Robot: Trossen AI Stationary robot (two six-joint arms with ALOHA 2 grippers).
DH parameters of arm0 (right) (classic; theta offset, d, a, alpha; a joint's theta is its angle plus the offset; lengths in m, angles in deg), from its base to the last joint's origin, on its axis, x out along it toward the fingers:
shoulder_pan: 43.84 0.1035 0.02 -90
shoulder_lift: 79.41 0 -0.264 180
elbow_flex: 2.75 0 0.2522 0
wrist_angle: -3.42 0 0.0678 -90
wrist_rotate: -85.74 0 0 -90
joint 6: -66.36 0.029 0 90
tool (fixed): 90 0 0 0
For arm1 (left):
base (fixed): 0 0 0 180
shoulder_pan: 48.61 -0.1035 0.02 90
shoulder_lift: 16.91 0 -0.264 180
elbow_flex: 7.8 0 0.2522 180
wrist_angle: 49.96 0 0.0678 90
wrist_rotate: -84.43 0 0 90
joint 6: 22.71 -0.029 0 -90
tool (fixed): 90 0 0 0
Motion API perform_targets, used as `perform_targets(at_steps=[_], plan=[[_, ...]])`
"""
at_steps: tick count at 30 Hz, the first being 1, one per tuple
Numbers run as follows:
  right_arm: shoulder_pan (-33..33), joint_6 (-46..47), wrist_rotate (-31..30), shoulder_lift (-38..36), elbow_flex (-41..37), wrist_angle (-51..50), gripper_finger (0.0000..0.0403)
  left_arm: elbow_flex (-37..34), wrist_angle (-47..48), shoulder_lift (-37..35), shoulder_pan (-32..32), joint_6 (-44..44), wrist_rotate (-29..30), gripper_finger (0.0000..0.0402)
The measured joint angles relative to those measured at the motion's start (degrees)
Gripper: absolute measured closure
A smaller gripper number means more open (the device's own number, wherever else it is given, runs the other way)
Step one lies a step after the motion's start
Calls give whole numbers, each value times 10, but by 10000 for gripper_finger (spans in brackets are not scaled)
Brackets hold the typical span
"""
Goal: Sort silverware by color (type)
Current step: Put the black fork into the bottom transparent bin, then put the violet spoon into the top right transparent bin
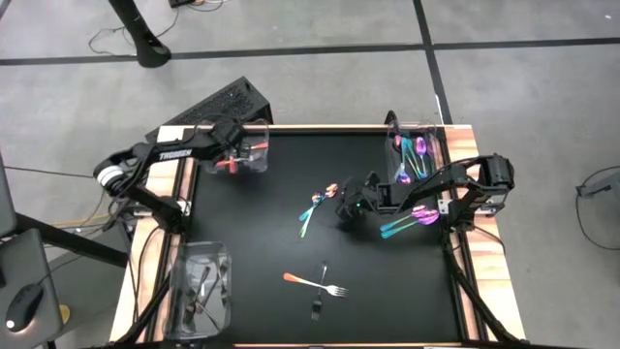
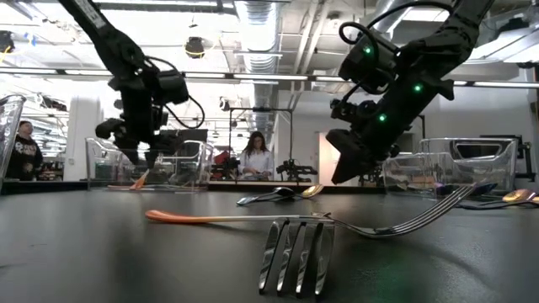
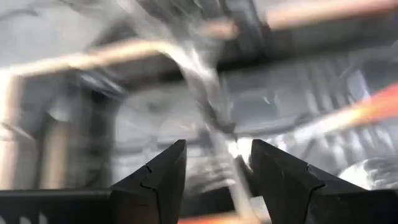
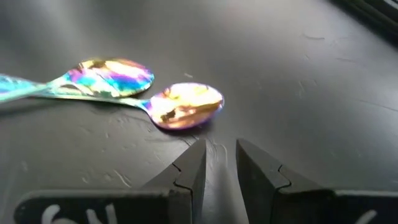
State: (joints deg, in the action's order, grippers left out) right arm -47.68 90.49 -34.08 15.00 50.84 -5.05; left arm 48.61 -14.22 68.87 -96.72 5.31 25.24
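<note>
The right gripper (image 1: 347, 206) hangs over the middle of the black bench (image 1: 262, 233), just right of two iridescent spoons (image 1: 318, 204) that lie crossed there. In the right wrist view the jaws are parted by a narrow gap with nothing between them. The spoon bowls (image 4: 183, 104) lie just beyond the fingertips (image 4: 196, 152), clear of them.

The left gripper (image 1: 235, 142) is at the upper left of the high view, over a clear bin (image 1: 254, 155) that holds orange-handled pieces (image 1: 225, 165). In the left wrist view the jaws stand apart. The picture is smeared, so it cannot be told whether anything lies between them. An orange streak (image 3: 367, 106) shows at the right edge.

Remaining silverware, high view:
- An orange-handled fork (image 1: 315, 283) lies at lower centre, touching or crossing a second, thinner piece whose type cannot be made out.
- The dark end of that second piece (image 1: 317, 310) lies just below that fork.
- More iridescent pieces (image 1: 409, 222) lie at the right of the bench, partly covered by the right arm.
- The upper-right bin (image 1: 415, 155) holds iridescent pieces. Their count cannot be read.
- The lower-left bin (image 1: 201, 287) holds dark pieces, hard to separate from one another.

In the low view the fork tines (image 2: 296, 257) fill the foreground, and the right gripper (image 2: 347, 165) hangs above the bench behind them. Two people (image 2: 254, 157) show in the room beyond.
</note>
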Motion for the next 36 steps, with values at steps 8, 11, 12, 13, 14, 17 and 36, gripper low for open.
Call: perform_targets(at_steps=[8, 11, 12, 13, 14, 17, 36], plan=[[1, -6, 0, 0, 0, 6, 294, -2, -39, 39, -14, -33, -39, 230], [1, -6, 0, 0, 0, 4, 294, -2, -44, 31, -14, -40, -41, 232], [1, -6, 0, 0, 0, 3, 294, -2, -44, 29, -14, -40, -41, 235], [1, -6, 0, 0, 0, 4, 294, -2, -44, 28, -14, -43, -41, 241], [1, -6, 0, 0, 0, 4, 294, -2, -41, 25, -14, -49, -43, 250], [1, -6, 0, 0, 0, 4, 294, -2, -42, 15, -12, -60, -45, 288], [1, -6, 0, 0, 0, 14, 294, -2, -47, -170, 115, -167, 15, 401]])
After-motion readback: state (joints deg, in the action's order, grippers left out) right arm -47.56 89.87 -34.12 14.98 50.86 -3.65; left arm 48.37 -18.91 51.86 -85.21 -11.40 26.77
